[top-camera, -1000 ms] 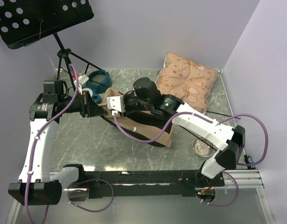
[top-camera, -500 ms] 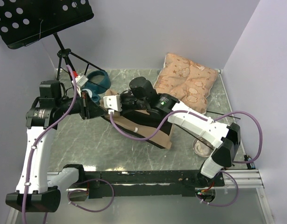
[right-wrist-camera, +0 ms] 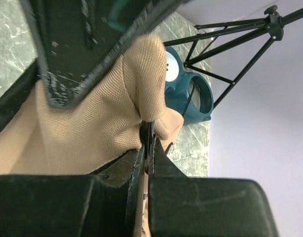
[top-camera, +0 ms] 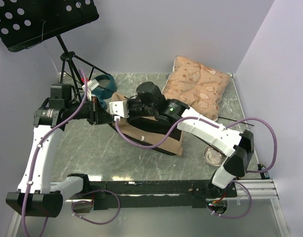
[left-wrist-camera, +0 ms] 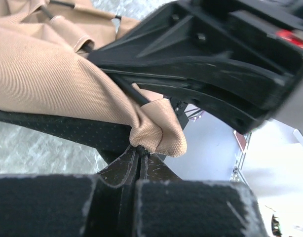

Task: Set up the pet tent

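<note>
Pinching one and the same end of the partly opened pet tent (top-camera: pixel 152 132), both grippers met at its far-left tip, close beside the blue double pet bowl (top-camera: pixel 103 85); left gripper (left-wrist-camera: pixel 140 150) had its fingers clenched on a small bunched fold of tan fabric, with a thin black pole (left-wrist-camera: pixel 132 91) running into that fold; right gripper (right-wrist-camera: pixel 147 129) was likewise clamped flat on a tan fabric edge; the two sets of fingertips pointed at one another, almost touching. From this shared grip the tent's bulk lay to the right and toward the near edge, its long axis running diagonally from the bowl toward the near-right of the marble table (top-camera: pixel 92 153); right arm reached across that bulk and hid much of it from above, so the left arm had the freer line. Judgement: drawing the tip outward along that axis looked the likely next need. Tent appeared partly opened, its held end raised well above the table; tan woven cloth over a black dotted base panel; not yet standing; plush cushion (top-camera: pixel 198 91) sat apart at the far right.
</note>
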Controlling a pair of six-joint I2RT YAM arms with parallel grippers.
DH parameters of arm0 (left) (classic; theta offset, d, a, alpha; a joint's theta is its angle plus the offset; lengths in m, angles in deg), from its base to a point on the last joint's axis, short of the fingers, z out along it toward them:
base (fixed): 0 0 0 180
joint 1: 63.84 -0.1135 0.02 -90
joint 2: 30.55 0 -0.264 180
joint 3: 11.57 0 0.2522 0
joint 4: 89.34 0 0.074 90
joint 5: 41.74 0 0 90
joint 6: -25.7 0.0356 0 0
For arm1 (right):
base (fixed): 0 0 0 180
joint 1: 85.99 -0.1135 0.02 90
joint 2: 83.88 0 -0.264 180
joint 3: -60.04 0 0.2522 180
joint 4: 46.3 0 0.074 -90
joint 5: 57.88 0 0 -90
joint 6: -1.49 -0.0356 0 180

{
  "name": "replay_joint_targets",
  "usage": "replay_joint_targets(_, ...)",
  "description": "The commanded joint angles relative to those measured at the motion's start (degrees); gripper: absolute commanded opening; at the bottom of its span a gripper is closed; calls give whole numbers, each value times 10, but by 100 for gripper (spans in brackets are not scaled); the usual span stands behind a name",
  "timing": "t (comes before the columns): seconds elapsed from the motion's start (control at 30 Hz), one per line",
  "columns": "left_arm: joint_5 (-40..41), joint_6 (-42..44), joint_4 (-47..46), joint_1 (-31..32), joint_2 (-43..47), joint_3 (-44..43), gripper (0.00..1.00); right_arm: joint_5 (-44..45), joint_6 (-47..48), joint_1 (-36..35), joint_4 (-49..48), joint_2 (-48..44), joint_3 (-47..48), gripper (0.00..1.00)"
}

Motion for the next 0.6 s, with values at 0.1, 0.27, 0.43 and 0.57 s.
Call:
replay_joint_targets(0.1,24,5,13,3,-18,-1,1,13,18,-3,8,-40,-22,0)
replay_joint_targets(0.27,28,-6,0,3,-12,20,1,13,25,-13,4,-41,-28,0)
replay_joint_targets(0.43,40,5,-2,8,-14,45,1,12,14,-17,1,-30,-12,0)
replay_joint_targets(0.57,38,31,7,10,-20,55,1,15,13,-17,-3,-30,-10,0)
